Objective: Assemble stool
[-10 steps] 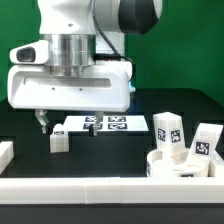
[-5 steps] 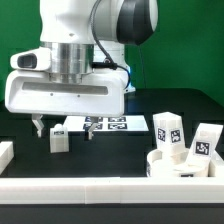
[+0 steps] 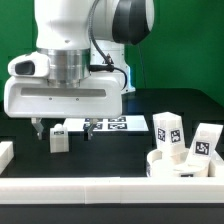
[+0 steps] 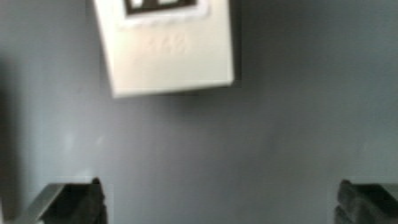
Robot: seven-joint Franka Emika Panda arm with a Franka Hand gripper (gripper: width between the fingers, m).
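One white stool leg (image 3: pixel 60 139) lies alone on the black table at the exterior view's left; in the wrist view this leg (image 4: pixel 169 48) shows a tag at its end. My gripper (image 3: pixel 63 129) hangs just above and around that spot, jaws wide open. In the wrist view the gripper (image 4: pixel 221 204) has only bare table between its dark fingertips (image 4: pixel 71 203), and the leg lies apart from them. The round seat (image 3: pixel 186 167) sits at the exterior view's right, with two tagged legs (image 3: pixel 167 133) (image 3: pixel 205 142) upright at it.
The marker board (image 3: pixel 116 124) lies flat behind the lone leg. A long white rail (image 3: pixel 90 190) runs along the front edge, and a short white piece (image 3: pixel 5 152) sits at the exterior view's left. A green backdrop closes the back.
The hand has come down a little and shifted slightly toward the exterior view's left, fingers closer to the table by the lone leg. The jaws stayed open; no part moved.
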